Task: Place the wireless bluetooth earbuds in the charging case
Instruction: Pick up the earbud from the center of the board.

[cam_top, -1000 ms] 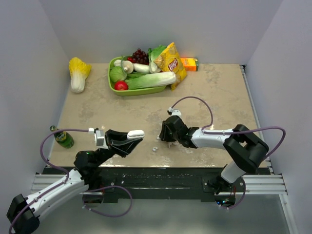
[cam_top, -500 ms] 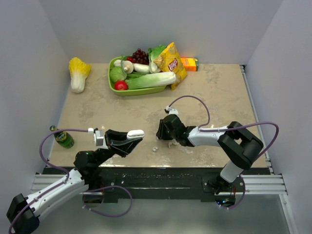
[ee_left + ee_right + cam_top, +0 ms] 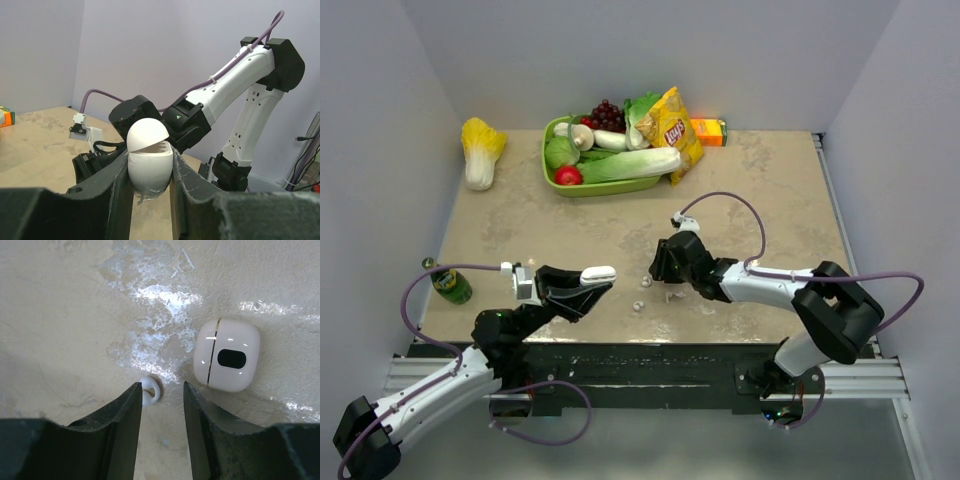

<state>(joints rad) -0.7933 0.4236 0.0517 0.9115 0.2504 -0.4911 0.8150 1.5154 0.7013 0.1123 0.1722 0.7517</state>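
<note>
My left gripper is shut on the white charging case and holds it above the table's near edge. In the left wrist view the case stands between the fingers with its lid slightly ajar. My right gripper is open and low over the table. Two tiny white earbuds lie just left of it. In the right wrist view a white case-like thing, with a gold seam and a dark oval, lies just beyond the right finger. A small white ring-like piece touches the left fingertip.
A green bottle stands at the near left. A green basket of vegetables, a yellow chips bag and an orange box sit at the back. A cabbage lies at the back left.
The right arm's elbow swung left, then back out to the right, and its gripper shifted slightly by the earbuds. The left arm and the case have not moved.
</note>
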